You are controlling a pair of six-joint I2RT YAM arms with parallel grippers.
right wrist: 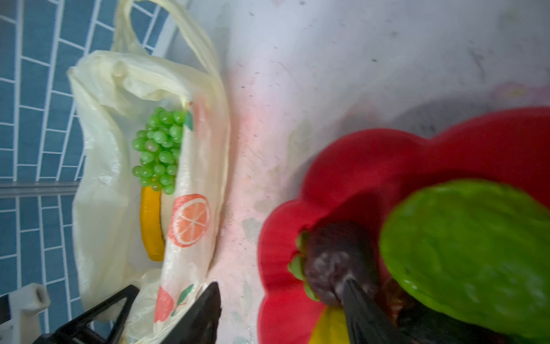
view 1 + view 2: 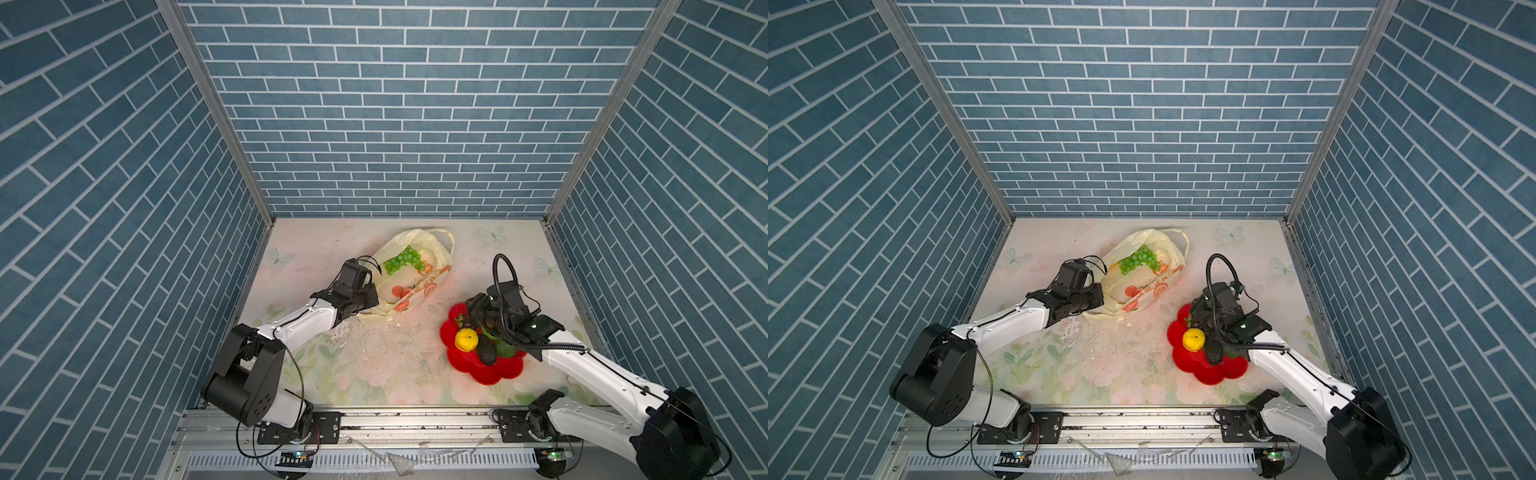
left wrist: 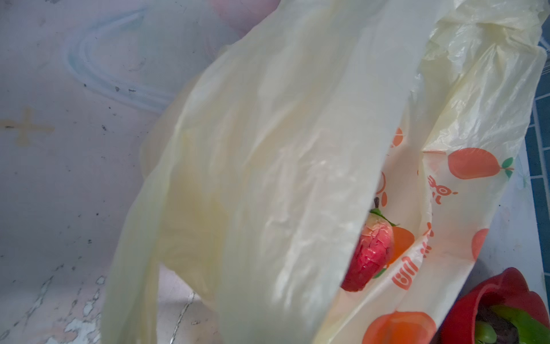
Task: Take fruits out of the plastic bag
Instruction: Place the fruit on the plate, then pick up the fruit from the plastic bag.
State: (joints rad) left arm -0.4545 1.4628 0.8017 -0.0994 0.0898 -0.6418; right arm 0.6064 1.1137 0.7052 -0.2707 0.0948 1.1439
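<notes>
The left gripper is clamped shut on the near edge of the plastic bag. Just beyond its jaws, inside the bag, lie a strawberry, a banana and a grape bunch. The right gripper hangs with jaws parted over the red plate. A dark fruit lies beside one finger, with a bumpy green fruit and a lemon on the plate nearby.

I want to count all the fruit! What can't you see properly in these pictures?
- Strawberry: left wrist view, half behind the plastic bag film.
- Banana: right wrist view, one end under the grapes.
- Fruits on the red plate: both top views, partly covered by the right gripper; blurred in the right wrist view.
- Left gripper: whether its fingers pinch the bag, its own body hides in both top views.
</notes>
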